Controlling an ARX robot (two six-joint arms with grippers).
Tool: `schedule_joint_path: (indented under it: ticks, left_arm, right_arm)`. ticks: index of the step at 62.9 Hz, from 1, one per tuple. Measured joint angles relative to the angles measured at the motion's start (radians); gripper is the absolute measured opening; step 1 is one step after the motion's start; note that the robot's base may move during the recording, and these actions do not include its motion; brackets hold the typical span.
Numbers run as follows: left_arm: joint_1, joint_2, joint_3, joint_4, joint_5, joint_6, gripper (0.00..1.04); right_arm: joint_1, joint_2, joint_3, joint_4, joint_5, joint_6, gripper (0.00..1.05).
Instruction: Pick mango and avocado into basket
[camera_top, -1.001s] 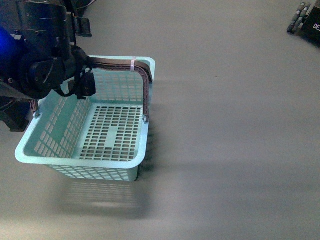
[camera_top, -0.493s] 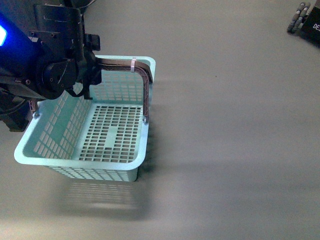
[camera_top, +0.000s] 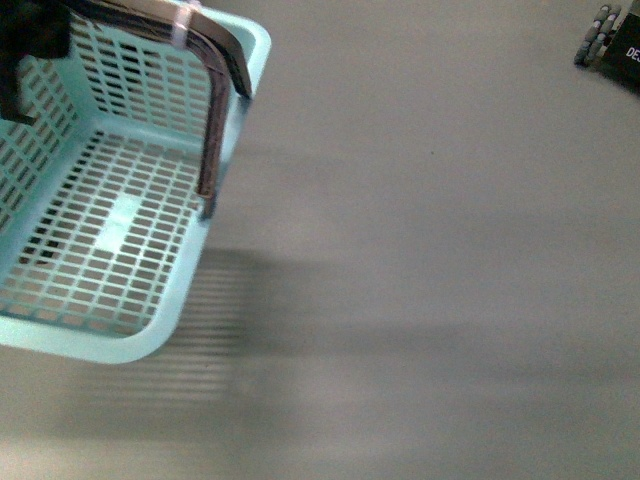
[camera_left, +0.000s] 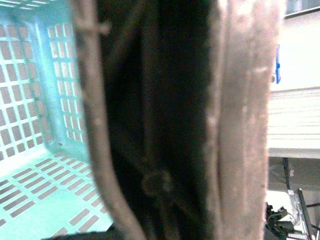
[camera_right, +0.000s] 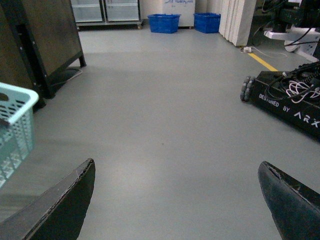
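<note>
The light turquoise basket (camera_top: 150, 330) hangs above the grey floor at the left of the front view, empty, its slotted bottom showing. My left gripper (camera_top: 25, 35) is a dark shape at the top left corner, shut on the basket's brown handle (camera_top: 215, 110). In the left wrist view the handle (camera_left: 240, 125) fills most of the picture, with the basket's inner wall (camera_left: 30, 100) behind it. My right gripper (camera_right: 180, 200) is open over bare floor with nothing between its fingers (camera_right: 65, 205). A corner of the basket (camera_right: 15, 125) shows beside it. Mango and avocado are out of view.
A black wheeled robot base (camera_right: 290, 100) stands on the floor to the right and also shows as the base (camera_top: 610, 40) in the front view's far right corner. A dark cabinet (camera_right: 45, 40) and blue bins (camera_right: 165, 22) stand farther off.
The basket has risen and swung left and closer to the front camera. The left arm, which hid part of the basket, has moved almost out of the picture at the top left.
</note>
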Motion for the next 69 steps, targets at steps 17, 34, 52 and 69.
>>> schedule_joint_path:
  ticks: [17,34,52,69]
  left_arm:
    - [0.013,-0.442,-0.210,-0.150,-0.038,0.092,0.13]
    - [0.015,-0.447,-0.217,-0.154,-0.019,0.101,0.13]
    - [0.014,-0.447,-0.217,-0.154,-0.023,0.098,0.13]
    - [0.014,-0.447,-0.217,-0.154,-0.025,0.098,0.13]
  right_arm:
    - [0.000,0.000,0.000,0.000,0.000,0.000,0.96]
    - [0.000,0.000,0.000,0.000,0.000,0.000,0.96]
    - [0.000,0.000,0.000,0.000,0.000,0.000,0.96]
    - [0.000,0.000,0.000,0.000,0.000,0.000,0.96]
